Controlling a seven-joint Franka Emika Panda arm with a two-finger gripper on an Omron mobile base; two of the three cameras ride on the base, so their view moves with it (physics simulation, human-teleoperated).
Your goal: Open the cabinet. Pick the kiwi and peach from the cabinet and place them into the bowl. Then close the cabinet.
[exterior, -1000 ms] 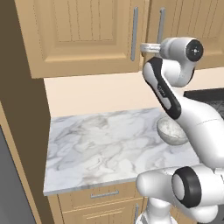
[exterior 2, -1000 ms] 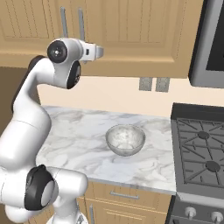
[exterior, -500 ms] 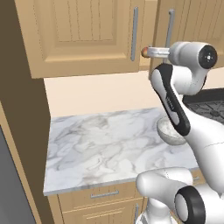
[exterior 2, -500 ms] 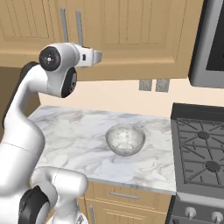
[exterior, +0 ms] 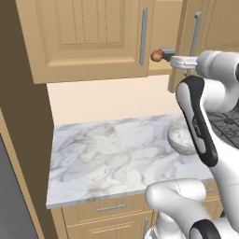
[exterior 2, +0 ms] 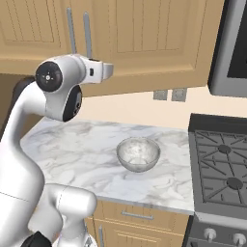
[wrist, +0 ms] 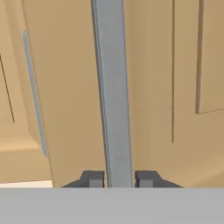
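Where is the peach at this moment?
In the left base view the peach sits inside the cabinet, in the gap between the closed left door and the right door pulled partly open, just left of the end effector.

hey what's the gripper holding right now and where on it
The gripper is closed around the right cabinet door's vertical bar handle, fingertips on either side of the bar.

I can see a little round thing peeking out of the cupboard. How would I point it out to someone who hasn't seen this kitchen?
Start at the light-wood wall cabinet above the marble counter. Its right door stands ajar, and in the gap beside the left door's silver handle sits the peach. It is the one small, round, reddish-orange thing among pale wood.
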